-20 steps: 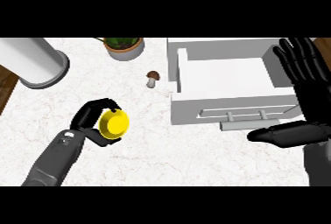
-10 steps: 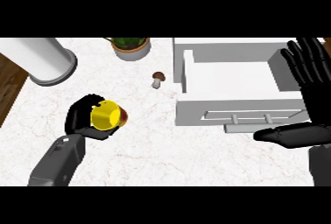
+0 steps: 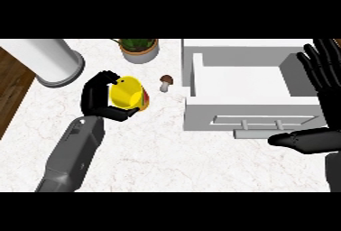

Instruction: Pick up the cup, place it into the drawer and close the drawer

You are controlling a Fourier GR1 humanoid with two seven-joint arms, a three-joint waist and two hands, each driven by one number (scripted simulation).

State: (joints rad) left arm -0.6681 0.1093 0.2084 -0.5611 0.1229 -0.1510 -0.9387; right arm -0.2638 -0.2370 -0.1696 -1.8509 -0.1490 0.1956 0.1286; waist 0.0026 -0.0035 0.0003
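The left forearm is angled up from the near-left edge, and the left hand is raised over the counter, left of the drawer. Its fingers and thumb are curled round the cup, which is clamped between them. The yellow cup is tilted, with its mouth turned toward the view; fingers are wrapped over its left and near sides. The drawer is seen open, well apart to the right. A mushroom lies between cup and drawer. The right hand is held at the right edge, fingers straight and spread, upward.
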